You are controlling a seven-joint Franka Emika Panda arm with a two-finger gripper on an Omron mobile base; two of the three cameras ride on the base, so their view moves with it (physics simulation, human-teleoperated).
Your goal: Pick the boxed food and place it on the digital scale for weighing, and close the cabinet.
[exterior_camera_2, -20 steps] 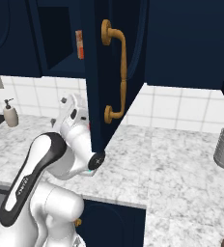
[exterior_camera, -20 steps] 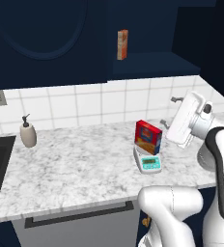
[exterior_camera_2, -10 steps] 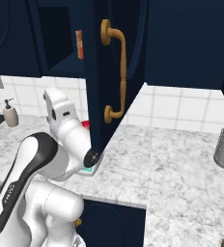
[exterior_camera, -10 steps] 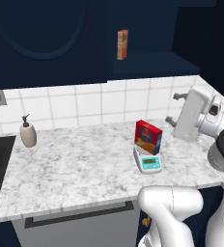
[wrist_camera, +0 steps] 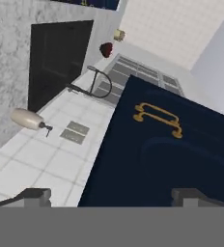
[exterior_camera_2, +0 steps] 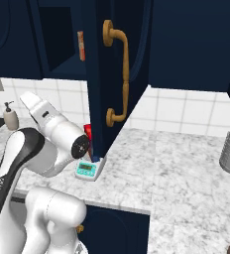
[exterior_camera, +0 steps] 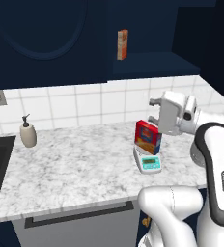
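Jaws: the gripper (exterior_camera: 156, 110) hangs above the tabletop (exterior_camera: 75, 164), empty, jaws apart, the two tips wide-set at the bottom of the hand view.
Facing: in the left base view the fingers (exterior_camera: 153, 102) point left toward the tiled wall, level with the top of the box.
Box: the red boxed food (exterior_camera: 147, 137) stands upright on the scale (exterior_camera: 148, 160), just below and left of the jaws; that part looks done.
Cabinet: the navy cabinet door (exterior_camera_2: 101, 74) stands open, edge-on, its long brass handle (exterior_camera_2: 118, 79) running vertically.
Key relation: the door lies right of the gripper, so closing it likely means pushing its outer face leftward.
Other: a slim orange box (exterior_camera: 122, 44) sits inside; a soap bottle (exterior_camera: 28, 132) stands well left.
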